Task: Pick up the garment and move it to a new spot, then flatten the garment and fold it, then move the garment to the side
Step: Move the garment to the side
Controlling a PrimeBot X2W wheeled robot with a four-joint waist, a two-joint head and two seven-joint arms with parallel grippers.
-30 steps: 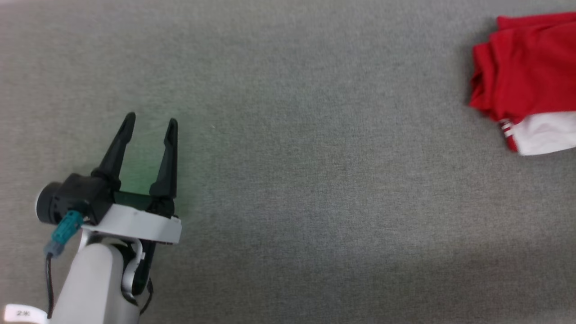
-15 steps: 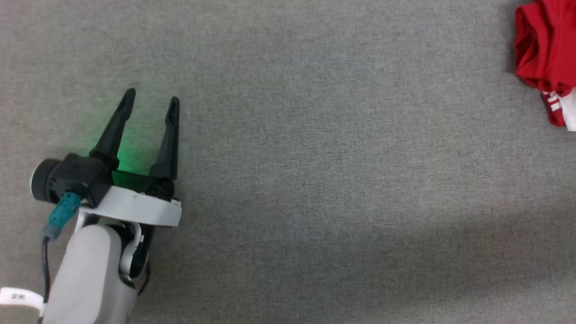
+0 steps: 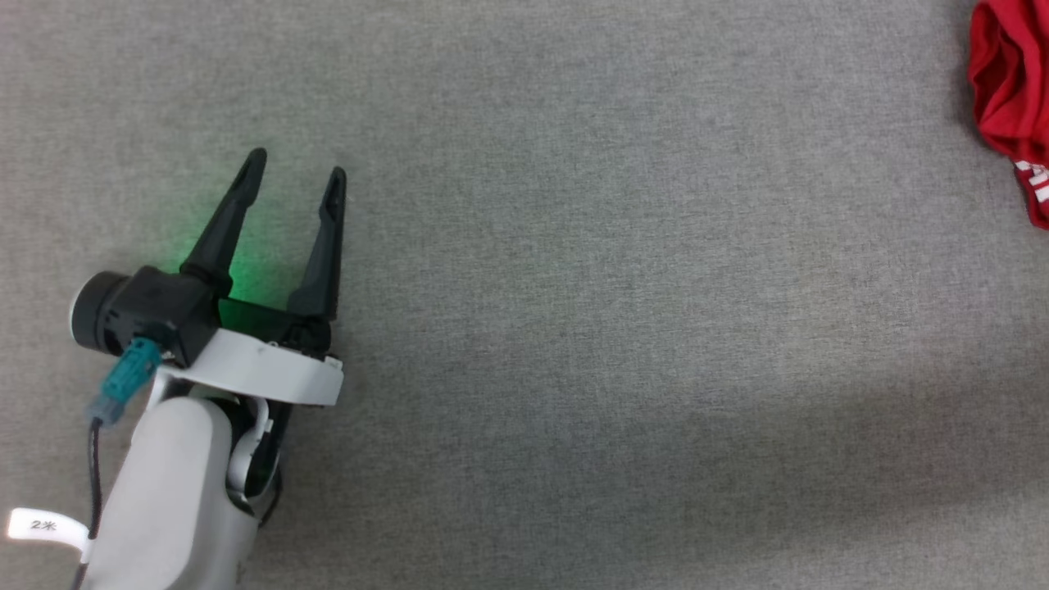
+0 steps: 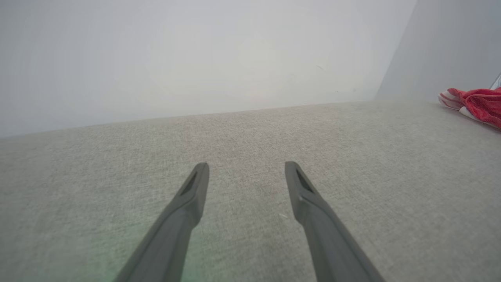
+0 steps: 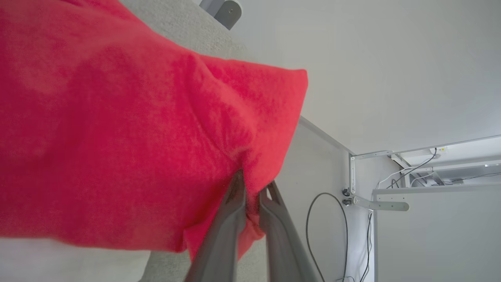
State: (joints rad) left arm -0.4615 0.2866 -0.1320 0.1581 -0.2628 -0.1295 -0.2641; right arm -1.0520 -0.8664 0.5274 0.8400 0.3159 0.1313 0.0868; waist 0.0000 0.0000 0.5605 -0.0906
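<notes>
**A:** Where was the garment [image 3: 1012, 90]?

**B:** At about 2 o'clock in the head view, cut off by the view's edge. It was bunched red cloth with a bit of striped hem showing. The right gripper [image 5: 253, 184] had its jaws pinched almost together on a fold of the red fabric.

**A:** And the left gripper [image 3: 297, 164]?

**B:** Between 9 and 10 o'clock, jaws spread wide over the grey cloth surface [image 3: 574, 328], holding nothing and well apart from the garment.

**A:** How would it handle?

**B:** Light, soft and limp, I'd judge. It bunched around that single pinch, so it would sag rather than keep its shape. Nothing fragile about it. For flattening I'd take two separated points, either the waistband corners or the hem corners, one per gripper.
</notes>
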